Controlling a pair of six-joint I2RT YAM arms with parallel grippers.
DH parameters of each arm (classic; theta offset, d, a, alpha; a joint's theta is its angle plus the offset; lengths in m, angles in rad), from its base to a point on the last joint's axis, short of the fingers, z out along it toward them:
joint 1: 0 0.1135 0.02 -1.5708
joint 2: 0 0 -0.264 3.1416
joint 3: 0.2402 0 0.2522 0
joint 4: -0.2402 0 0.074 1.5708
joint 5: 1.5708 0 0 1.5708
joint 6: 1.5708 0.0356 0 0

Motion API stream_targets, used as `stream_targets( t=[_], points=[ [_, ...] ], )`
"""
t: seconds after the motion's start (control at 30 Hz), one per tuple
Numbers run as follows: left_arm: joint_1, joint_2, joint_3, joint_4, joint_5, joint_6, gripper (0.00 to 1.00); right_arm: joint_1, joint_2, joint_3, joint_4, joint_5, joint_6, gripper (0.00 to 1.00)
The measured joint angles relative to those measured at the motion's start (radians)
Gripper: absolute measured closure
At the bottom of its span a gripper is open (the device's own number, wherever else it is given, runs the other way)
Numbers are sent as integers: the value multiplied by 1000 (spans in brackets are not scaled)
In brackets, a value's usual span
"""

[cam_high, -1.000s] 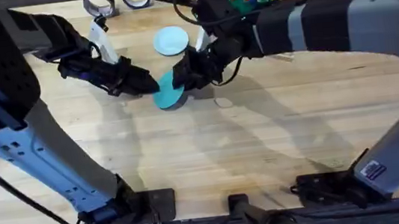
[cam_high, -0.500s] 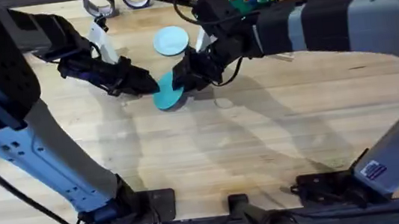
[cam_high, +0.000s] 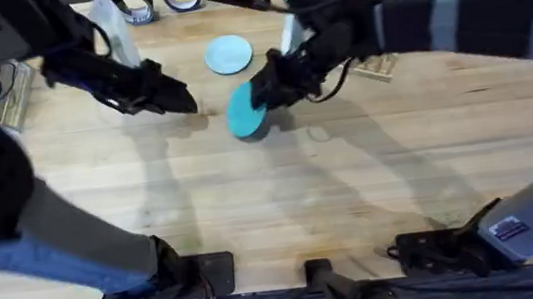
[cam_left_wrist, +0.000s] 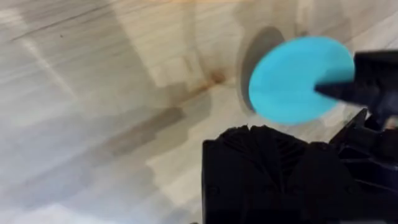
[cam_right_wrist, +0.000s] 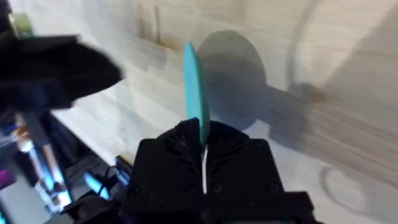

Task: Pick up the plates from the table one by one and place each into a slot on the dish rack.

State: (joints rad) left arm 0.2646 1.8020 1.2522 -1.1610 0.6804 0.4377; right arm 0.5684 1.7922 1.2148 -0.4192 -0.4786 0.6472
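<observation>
Now I have the teal plate (cam_high: 245,113) pinched on edge in my right pincer (cam_high: 262,92), mid-bench, lifted; left pincer (cam_high: 181,104) shut and empty. Pale plate (cam_high: 229,54) waits near the far edge. Next: find a rack slot.

- The teal plate (cam_high: 245,111) is round and flat, lifted above the table (cam_high: 282,198), standing on its edge.
- The pale blue plate (cam_high: 229,54) lies flat on the table, farther back.

Both arms reach in toward the middle, the right gripper (cam_high: 262,92) with fingers clamped on a teal plate (cam_high: 246,112) held on edge, the left gripper (cam_high: 181,103) close beside it.
</observation>
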Motion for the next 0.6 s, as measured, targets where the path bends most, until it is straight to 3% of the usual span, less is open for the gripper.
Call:
stream_targets(
  t=[0.17, 0.33, 0.6],
  points=[
    [0, -153, 0, -54, -42, 0, 961, -47, -67, 0, -64, 59, -63, 970],
    [0, -283, 0, -84, -133, -21, 961, -88, -138, 6, -154, 138, -130, 970],
    [0, -455, 0, -85, -271, -104, 961, -107, -199, 136, -331, 339, -283, 970]
  ],
)
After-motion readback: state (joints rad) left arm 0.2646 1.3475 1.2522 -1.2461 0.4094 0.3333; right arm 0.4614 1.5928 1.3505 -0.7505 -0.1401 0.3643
